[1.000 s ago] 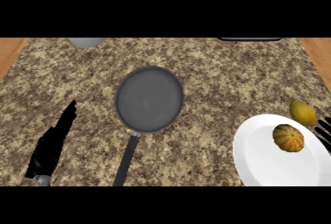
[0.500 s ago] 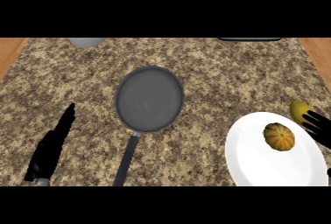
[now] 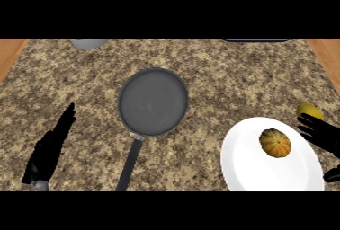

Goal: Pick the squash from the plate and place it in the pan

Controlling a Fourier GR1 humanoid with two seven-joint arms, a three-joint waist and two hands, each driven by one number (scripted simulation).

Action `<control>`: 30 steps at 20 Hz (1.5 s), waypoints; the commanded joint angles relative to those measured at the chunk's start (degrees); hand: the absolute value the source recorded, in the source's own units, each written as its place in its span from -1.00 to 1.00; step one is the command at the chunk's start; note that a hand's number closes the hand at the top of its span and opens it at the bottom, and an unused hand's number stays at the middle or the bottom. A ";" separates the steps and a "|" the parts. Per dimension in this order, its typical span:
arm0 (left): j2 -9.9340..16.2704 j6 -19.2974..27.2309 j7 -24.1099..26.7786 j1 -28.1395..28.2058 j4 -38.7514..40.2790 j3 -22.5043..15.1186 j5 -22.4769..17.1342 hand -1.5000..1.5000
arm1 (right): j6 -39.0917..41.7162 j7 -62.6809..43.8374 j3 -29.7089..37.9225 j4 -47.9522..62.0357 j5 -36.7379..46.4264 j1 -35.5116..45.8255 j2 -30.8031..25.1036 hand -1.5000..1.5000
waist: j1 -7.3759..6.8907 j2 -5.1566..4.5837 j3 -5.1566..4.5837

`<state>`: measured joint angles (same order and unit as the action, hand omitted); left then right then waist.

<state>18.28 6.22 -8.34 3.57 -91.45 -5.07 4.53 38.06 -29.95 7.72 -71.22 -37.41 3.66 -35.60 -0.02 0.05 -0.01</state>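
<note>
The ribbed orange squash (image 3: pixel 275 143) sits on the round white plate (image 3: pixel 252 170), right of the grey round pan (image 3: pixel 153 101). The right hand (image 3: pixel 321 133) hovers beside it, fingers spread open; it should curl around the squash's middle before lifting.

We see our left hand (image 3: pixel 50 148) low at the near left, fingers straight and pointing far. Our right hand (image 3: pixel 321 134) shows at the right edge, fingers spread leftward.

Even, bright light; soft sheen on pan (image 3: pixel 153 101) (no harsh shadows).
</note>
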 commanded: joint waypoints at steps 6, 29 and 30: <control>-2.56 -1.86 -3.13 1.03 -3.59 1.01 2.78 0.00 | -0.16 -3.31 -0.29 -1.23 6.63 0.10 4.73 -1.00 | -0.07 -0.02 0.02; -6.34 -6.36 -0.47 1.84 -2.86 5.44 5.47 0.00 | -0.66 -6.19 -0.02 -2.36 15.19 1.61 14.08 -1.00 | -0.12 -0.02 0.01; -7.49 -4.06 -2.24 -1.08 -1.54 4.10 7.64 0.00 | -3.86 -6.04 -2.43 -2.90 16.56 2.51 17.98 -1.00 | -0.09 -0.05 0.02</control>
<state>12.16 0.66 -9.23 3.97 -93.12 -0.06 10.17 37.35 -35.97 7.22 -74.98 -22.06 4.58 -22.43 0.24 0.55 -0.88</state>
